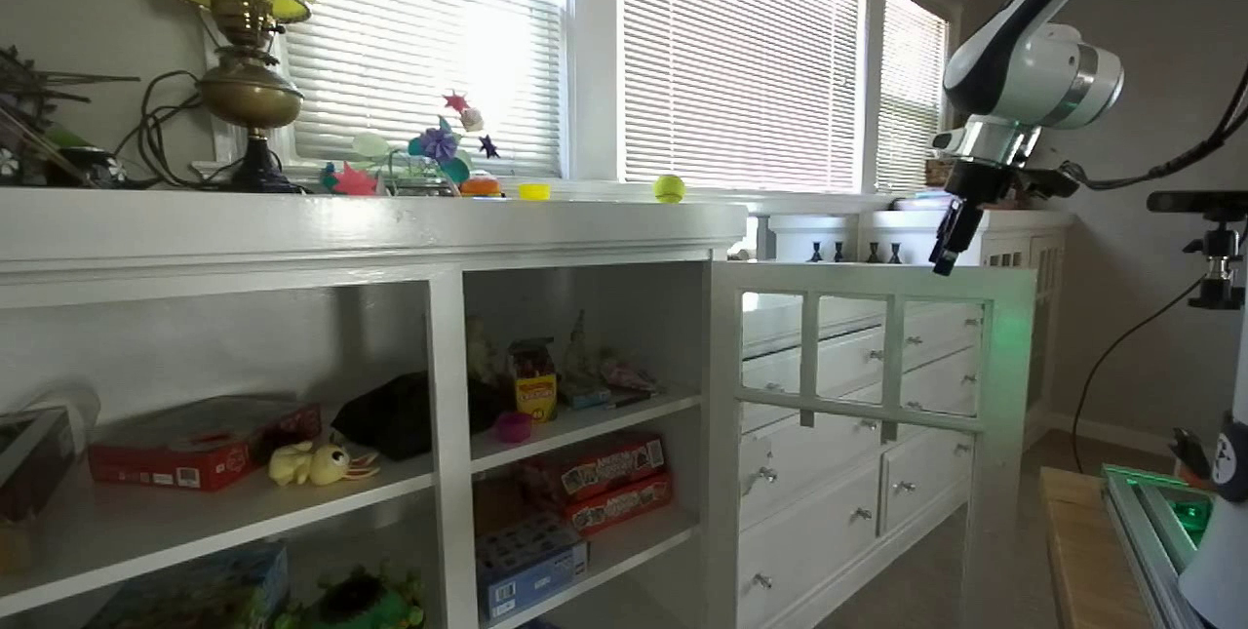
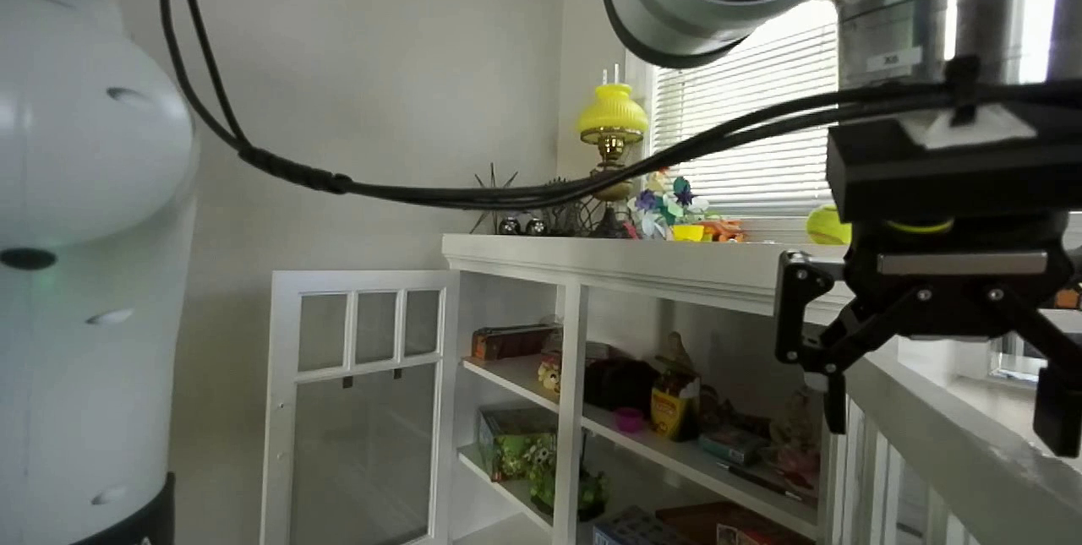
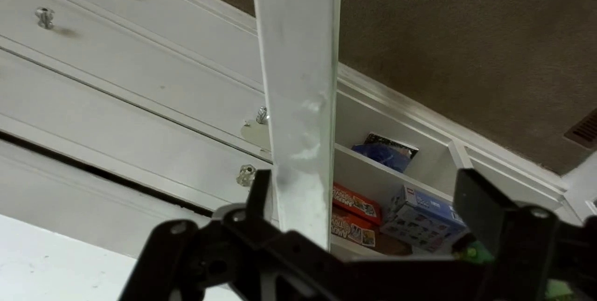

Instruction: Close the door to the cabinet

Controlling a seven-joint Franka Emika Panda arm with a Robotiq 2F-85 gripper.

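the gripper (image 2: pixel 947 416) is positioned at the top edge of the open door (image 1: pixel 858 409) of the cabinet (image 1: pixel 450 414), jaws spread wide; contact cannot be determined.

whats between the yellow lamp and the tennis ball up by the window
Colourful flowers, an orange item and a small yellow item sit between the lamp and ball, as both exterior views show.
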